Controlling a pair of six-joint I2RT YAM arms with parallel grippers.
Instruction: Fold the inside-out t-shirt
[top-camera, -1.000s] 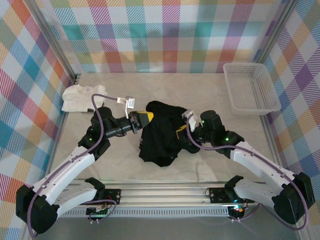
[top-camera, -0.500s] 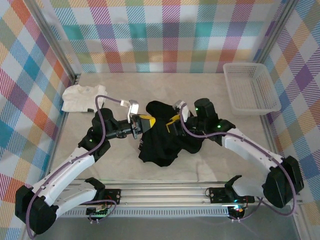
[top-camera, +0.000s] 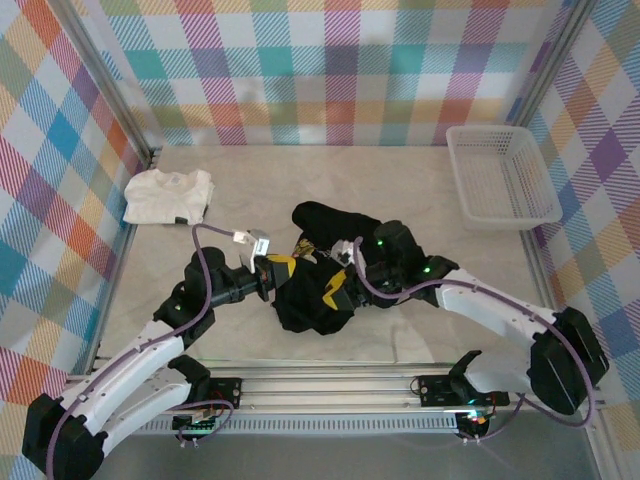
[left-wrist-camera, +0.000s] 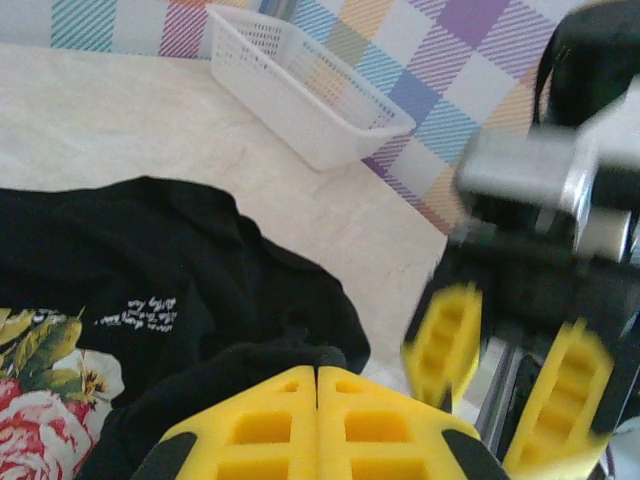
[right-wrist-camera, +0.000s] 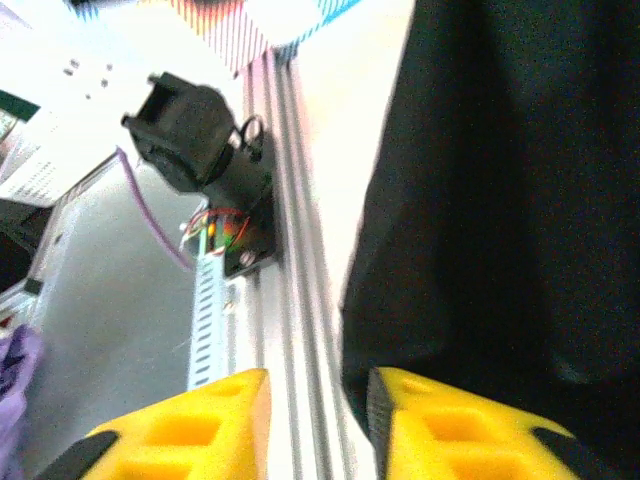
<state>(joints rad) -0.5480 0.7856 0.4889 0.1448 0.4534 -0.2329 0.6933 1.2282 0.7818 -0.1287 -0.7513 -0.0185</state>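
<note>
Top: black t-shirt (top-camera: 312, 222) crumpled mid-desk (top-camera: 430, 200); L end effector (top-camera: 276, 268) at its left edge, R end effector (top-camera: 335, 290) over it. L wrist: L end effector (left-wrist-camera: 318, 372) clamped on t-shirt (left-wrist-camera: 150, 250) fold. R wrist: R end effector (right-wrist-camera: 318, 385) narrow gap, holding nothing, t-shirt (right-wrist-camera: 500, 200) edge beside it.

Matt black cloth t-shirt (top-camera: 300, 305), white plastic mesh basket (top-camera: 497, 131), smooth pale tabletop (top-camera: 400, 180)

Top camera: high, rear, looking down. Wrist cameras: close-up, low. All share t-shirt (top-camera: 305, 300).
</note>
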